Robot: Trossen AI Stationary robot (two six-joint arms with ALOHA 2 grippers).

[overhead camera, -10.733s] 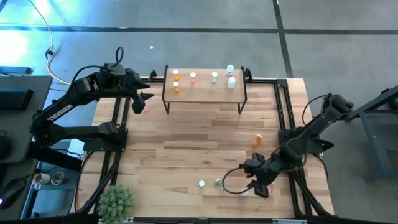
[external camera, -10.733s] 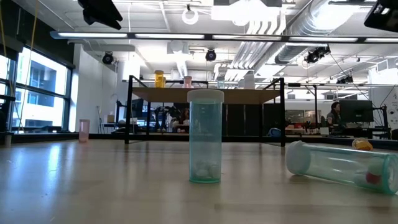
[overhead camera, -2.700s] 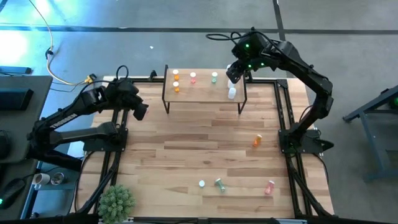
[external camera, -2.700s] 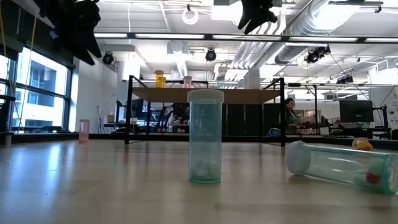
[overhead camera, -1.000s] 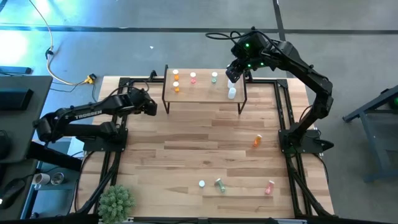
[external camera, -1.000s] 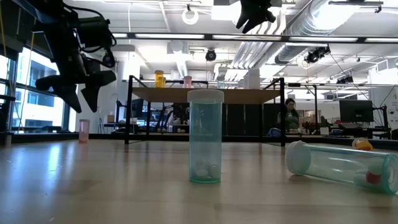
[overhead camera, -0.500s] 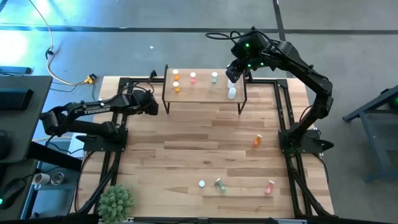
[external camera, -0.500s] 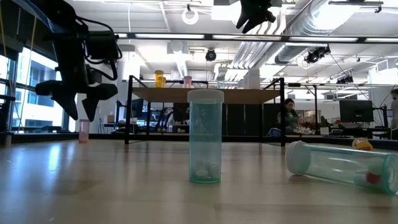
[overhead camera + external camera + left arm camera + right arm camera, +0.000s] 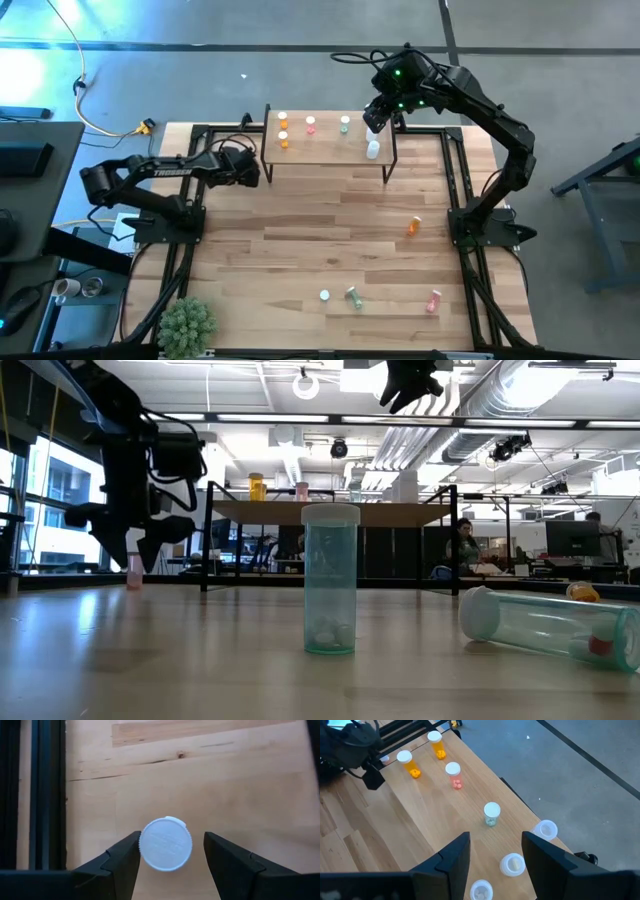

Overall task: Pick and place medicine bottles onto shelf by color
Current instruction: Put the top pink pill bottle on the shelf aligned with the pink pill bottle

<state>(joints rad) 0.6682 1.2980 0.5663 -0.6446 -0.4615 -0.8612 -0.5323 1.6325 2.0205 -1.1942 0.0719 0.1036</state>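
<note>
Nearest the table's front edge, a green bottle stands upright with a white cap, and just beside it a second green bottle lies on its side; from above the upright one shows only as a small white cap. A pink bottle lies toward the front right corner, and a plant fills the front left corner. Farther back on the right, an orange bottle lies alone on the wood.

At the back left, the left jaws hang low over the table, just left of the shelf's leg. They stand apart on either side of a white-capped bottle seen from straight above; one finger looks to be touching the cap, the other stands clear of it. In the level view this seems to be the pink bottle half hidden behind the arm.

At the back, the shelf carries two orange bottles, a pink one, a green one and clear ones at its right end. The right jaws hover above that right end, apart and holding nothing.
</note>
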